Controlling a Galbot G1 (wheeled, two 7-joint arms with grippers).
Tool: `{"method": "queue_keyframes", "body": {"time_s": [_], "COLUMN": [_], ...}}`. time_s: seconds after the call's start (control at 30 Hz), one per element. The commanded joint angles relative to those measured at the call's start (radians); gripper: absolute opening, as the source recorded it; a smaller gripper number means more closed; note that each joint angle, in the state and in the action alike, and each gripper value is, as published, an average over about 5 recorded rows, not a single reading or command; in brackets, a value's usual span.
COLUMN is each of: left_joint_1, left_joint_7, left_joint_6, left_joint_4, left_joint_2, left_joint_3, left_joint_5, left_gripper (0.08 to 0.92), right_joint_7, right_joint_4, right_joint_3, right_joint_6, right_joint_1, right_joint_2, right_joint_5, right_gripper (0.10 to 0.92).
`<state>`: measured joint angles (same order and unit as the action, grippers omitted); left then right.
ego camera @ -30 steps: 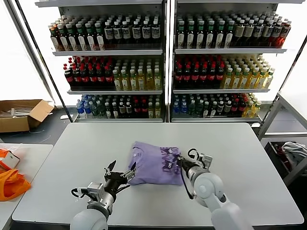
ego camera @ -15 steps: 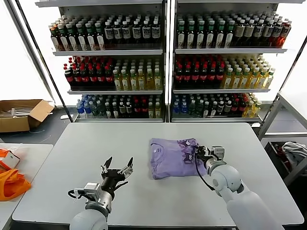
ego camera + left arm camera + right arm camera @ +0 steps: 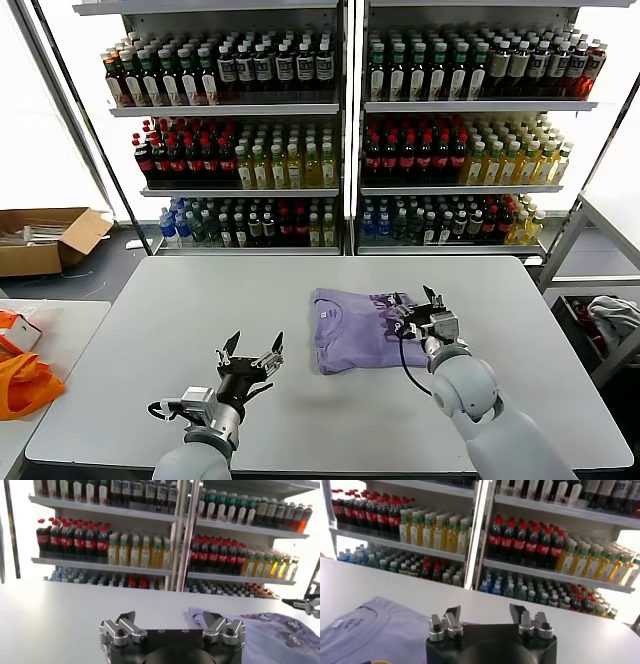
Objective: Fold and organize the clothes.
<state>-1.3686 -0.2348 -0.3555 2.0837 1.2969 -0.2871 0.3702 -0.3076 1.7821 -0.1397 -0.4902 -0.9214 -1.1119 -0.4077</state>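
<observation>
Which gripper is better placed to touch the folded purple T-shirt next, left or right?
Probably the right gripper: it is open at the T-shirt's edge. The left gripper is open too, but stands apart from it.

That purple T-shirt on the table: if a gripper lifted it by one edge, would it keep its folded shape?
Probably not. The purple T-shirt looks like thin knit with soft, uneven edges, so a lifted edge would likely droop and the folds fall open. It lies flat and slim, so it seems light. Pushed, it would likely bunch up on the table rather than slide whole.
</observation>
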Motion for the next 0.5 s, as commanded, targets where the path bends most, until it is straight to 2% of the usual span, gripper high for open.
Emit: {"method": "queue_keyframes", "body": {"time_s": [0.03, 0.17, 0.5], "left_joint_1": [-0.023, -0.034, -0.046], "left_joint_7": [0.001, 0.007, 0.022], "left_joint_6": [0.002, 0.001, -0.005], "left_joint_4": [-0.002, -0.006, -0.019], "left_joint_2": [0.003, 0.005, 0.023], "left_joint_3": [0.001, 0.004, 0.020], "left_joint_5": [-0.003, -0.005, -0.008], "left_gripper": [0.823, 0.823, 0.823], "right_joint_7": [-0.054, -0.076, -0.079], "right_joint_4": [-0.109, -0.150, -0.203], "right_joint_3": [-0.001, -0.009, -0.024], "right_joint_6": [0.038, 0.019, 0.013], "right_joint_1": [0.043, 0.063, 0.073], "right_joint_2": [-0.150, -0.182, -0.213], "right_joint_5": [-0.124, -0.169, -0.174], "right_gripper": [0.734, 0.809, 0.823]}}
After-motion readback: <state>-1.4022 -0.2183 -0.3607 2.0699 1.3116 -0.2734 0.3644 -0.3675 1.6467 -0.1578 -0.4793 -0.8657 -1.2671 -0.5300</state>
